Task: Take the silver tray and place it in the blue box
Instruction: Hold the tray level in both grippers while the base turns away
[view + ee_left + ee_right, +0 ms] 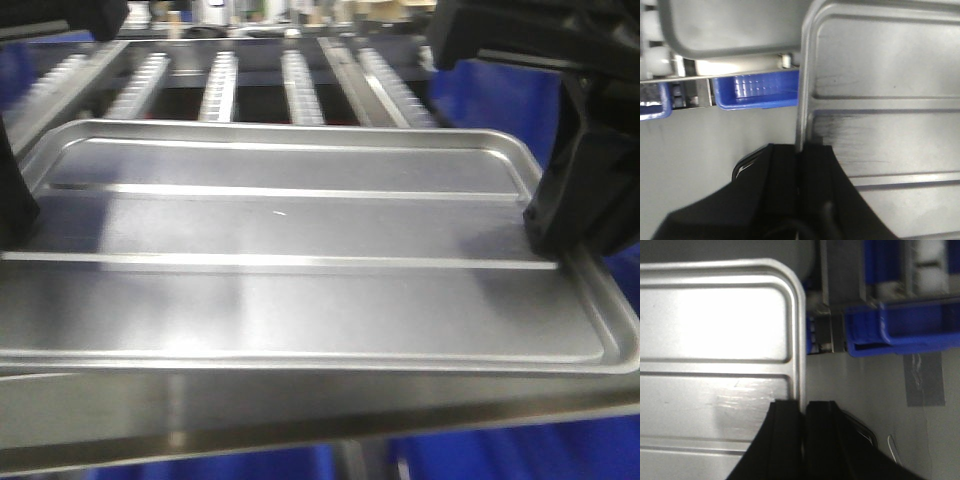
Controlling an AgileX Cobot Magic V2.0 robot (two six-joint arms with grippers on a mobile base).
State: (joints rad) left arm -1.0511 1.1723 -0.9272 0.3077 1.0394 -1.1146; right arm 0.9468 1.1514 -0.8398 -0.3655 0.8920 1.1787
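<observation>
The silver tray (300, 230) with two long ridges fills the front view, held level between both grippers. My left gripper (12, 205) is shut on the rim of its left short end; the left wrist view shows the black fingers (785, 165) pinching that rim (801, 100). Shut on the right rim (799, 340) is my right gripper (585, 205), seen up close in its wrist view (804, 402). Blue plastic crates show past both ends (755, 92) (910, 325). I cannot tell which one is the blue box.
A plain, smooth silver tray (300, 420) lies just under the held tray's front edge and also shows in the left wrist view (730, 25). Roller conveyor rails (220, 85) run away behind. Grey floor (700, 160) lies below.
</observation>
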